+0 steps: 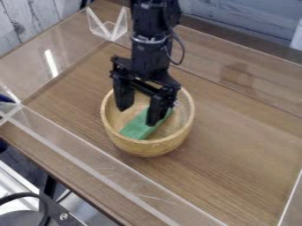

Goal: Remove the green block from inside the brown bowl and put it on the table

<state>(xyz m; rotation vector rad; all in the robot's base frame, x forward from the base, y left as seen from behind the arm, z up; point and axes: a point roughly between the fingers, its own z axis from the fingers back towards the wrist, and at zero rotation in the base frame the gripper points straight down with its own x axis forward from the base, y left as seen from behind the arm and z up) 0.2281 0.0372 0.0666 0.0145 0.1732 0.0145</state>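
The brown bowl (165, 139) sits on the table (242, 150) a little left of centre. Inside it the green block (143, 127) lies slanted, its upper end covered by a finger. My gripper (141, 107) hangs straight down over the bowl, open, with its black fingers (123, 100) dipping inside the rim on either side of the block's upper part. Nothing is held between them.
Low clear acrylic walls (71, 159) edge the table on all sides. A clear folded acrylic piece (109, 25) stands at the back left. Bare wood lies to the right of the bowl and behind it.
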